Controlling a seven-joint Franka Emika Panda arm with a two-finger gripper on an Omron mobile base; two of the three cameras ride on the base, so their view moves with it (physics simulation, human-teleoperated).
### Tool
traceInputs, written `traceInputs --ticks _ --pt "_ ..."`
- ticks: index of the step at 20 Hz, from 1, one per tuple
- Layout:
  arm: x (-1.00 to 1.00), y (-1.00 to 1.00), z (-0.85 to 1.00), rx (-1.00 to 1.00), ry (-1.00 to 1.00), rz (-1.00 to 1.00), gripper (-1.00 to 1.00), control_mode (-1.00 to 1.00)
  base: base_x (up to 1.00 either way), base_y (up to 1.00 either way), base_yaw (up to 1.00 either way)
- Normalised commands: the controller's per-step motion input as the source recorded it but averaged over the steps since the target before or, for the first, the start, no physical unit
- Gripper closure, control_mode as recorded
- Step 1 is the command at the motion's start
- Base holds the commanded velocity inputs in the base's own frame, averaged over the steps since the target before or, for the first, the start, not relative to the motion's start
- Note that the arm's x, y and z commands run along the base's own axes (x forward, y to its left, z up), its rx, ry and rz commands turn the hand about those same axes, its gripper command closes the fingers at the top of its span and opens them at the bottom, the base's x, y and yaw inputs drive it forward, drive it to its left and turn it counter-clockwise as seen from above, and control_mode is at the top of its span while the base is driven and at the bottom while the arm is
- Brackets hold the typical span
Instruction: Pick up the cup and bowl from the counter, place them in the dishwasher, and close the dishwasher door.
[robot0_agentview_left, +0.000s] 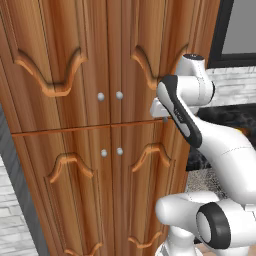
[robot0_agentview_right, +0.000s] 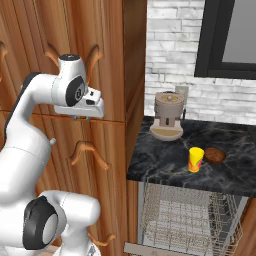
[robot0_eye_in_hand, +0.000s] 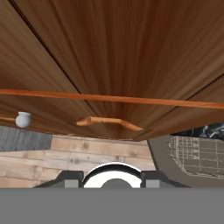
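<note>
1. My gripper (robot0_agentview_right: 82, 118) hangs high in front of the tall carved wooden cabinet (robot0_agentview_left: 75, 125), facing downward. I cannot tell how far my fingers stand apart, because the views show them too poorly; nothing seems to be between them.
2. The small bright yellow cup (robot0_agentview_right: 196, 159) stands upright on the black glossy marble-look counter (robot0_agentview_right: 165, 160), well apart from my fingers, to my right and lower. Its long axis is vertical.
3. The small shallow reddish-brown bowl (robot0_agentview_right: 215, 155) lies just beside the cup, on its far right side, so the cup is the nearer one for me.
4. Under the counter edge the grey dishwasher (robot0_agentview_right: 187, 217) is open, and its wire-mesh rack (robot0_agentview_right: 185, 215) is pulled out. The flat grey dishwasher door (robot0_eye_in_hand: 162, 162) is probably the grey panel beside the rack in my hand view.
5. A beige round appliance (robot0_agentview_right: 167, 116) stands at the back of the counter, left of the cup. It may crowd my way if I come too far back.
</note>
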Motion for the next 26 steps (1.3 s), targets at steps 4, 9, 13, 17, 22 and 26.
traceInputs --ticks 4,9,13,17,22,26 --pt "0.0 -0.08 0.0 0.0 0.0 0.0 -1.0 -1.0 0.0 0.0 0.0" --pt "-0.12 -0.24 0.0 0.0 0.0 0.04 -1.0 -1.0 0.0 0.0 0.0" --pt "-0.26 -0.32 -0.02 0.0 -0.01 0.1 -1.0 -1.0 0.0 0.0 0.0" --pt "-0.27 -0.32 -0.05 0.0 -0.02 0.08 -1.0 -1.0 0.0 0.0 0.0" --pt "-0.2 -0.39 -0.09 0.0 -0.01 0.07 -1.0 -1.0 0.0 0.0 0.0" --pt "-0.1 -0.44 -0.2 0.0 0.0 0.06 -1.0 -1.0 0.0 0.0 0.0"
